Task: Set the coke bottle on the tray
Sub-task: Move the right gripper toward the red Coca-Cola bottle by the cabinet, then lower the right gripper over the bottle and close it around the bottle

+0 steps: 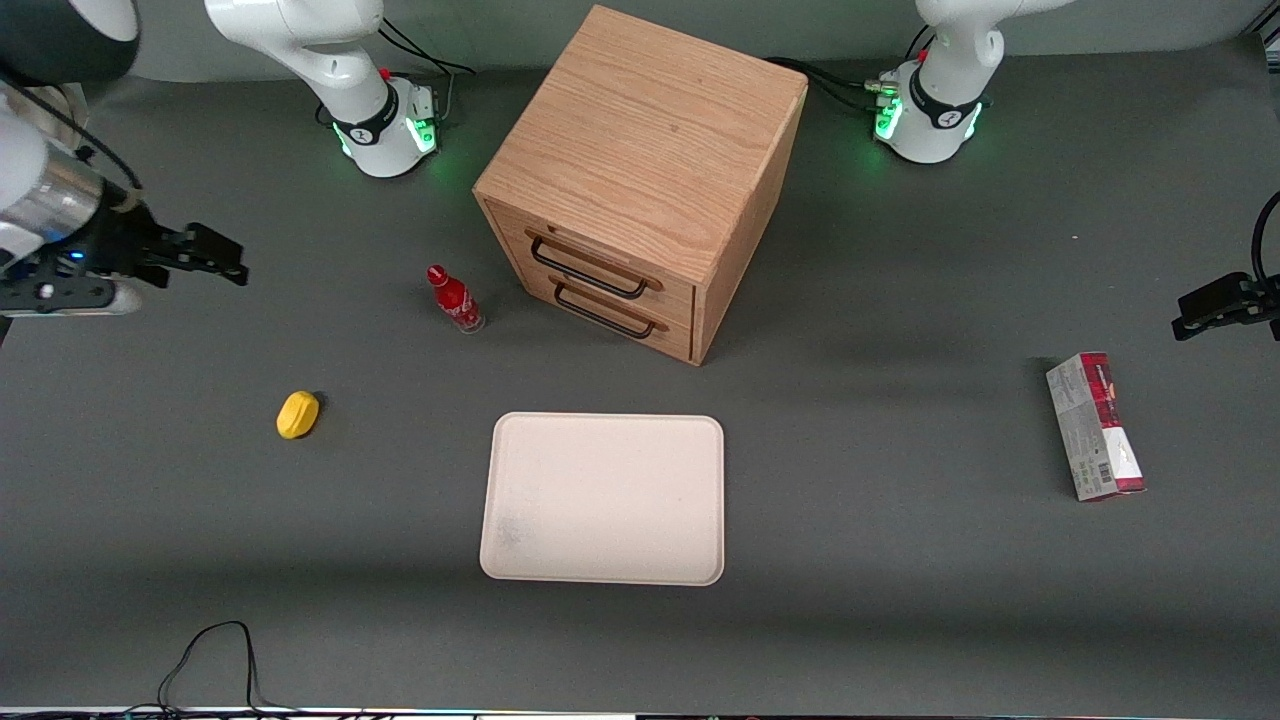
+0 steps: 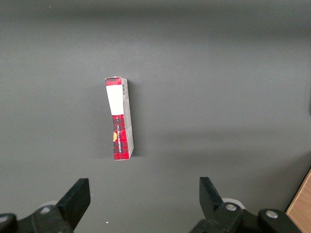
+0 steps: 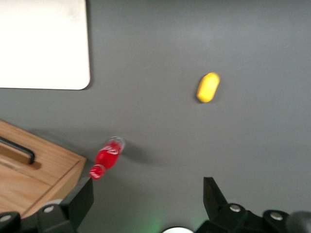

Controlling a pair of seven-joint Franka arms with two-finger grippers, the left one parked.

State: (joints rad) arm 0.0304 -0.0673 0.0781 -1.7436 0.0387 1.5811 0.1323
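Front view — coke bottle (image 1: 455,298) upright beside wooden drawer cabinet (image 1: 640,180), cream tray (image 1: 603,497) bare and nearer the camera, gripper (image 1: 215,255) raised toward working arm's end — fingers spread, holding nothing.

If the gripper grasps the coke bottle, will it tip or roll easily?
The coke bottle stands upright, tall on a narrow base, so a sideways nudge probably tips it. Its round body would likely roll once down. The open gripper, still apart toward the working arm's end, should close squarely.

Open gripper (image 1: 215,258) hovers high, well apart from the coke bottle (image 1: 455,299); bare table (image 1: 300,300) between; wooden cabinet (image 1: 640,180) just beside the bottle
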